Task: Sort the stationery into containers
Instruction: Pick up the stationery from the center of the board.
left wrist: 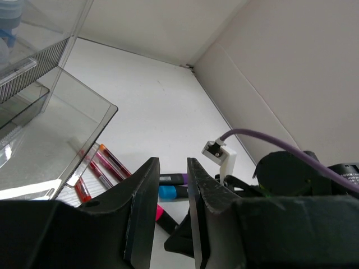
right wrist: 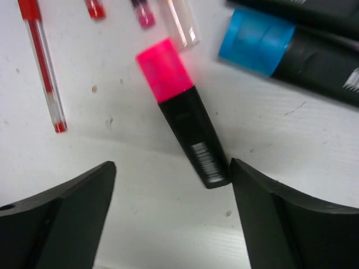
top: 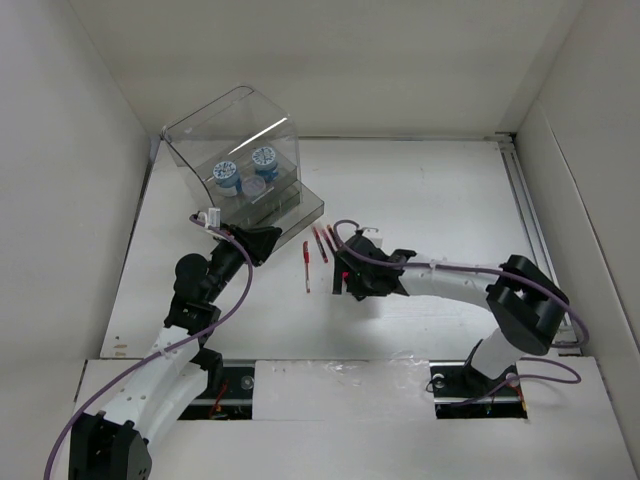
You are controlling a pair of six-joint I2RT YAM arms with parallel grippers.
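Jaws spread wide, the right gripper (right wrist: 171, 168) hovers low over the pink marker (right wrist: 188, 131), one finger on either side of it and nothing in its grasp. The marker lies flat on the white table (top: 430, 200), and we see its butt end just beside one finger. The blue marker (right wrist: 297, 56) lies close by, and a red pen (right wrist: 44, 67) lies off to the other side. The left gripper (left wrist: 172, 168) hangs just beside the base of the clear box (top: 235, 130), its jaws only a narrow slit apart and empty. Inside the box we make out two tubs (top: 226, 173) with patterned lids. More pens (top: 320, 243) rest on the table between the box and the markers.
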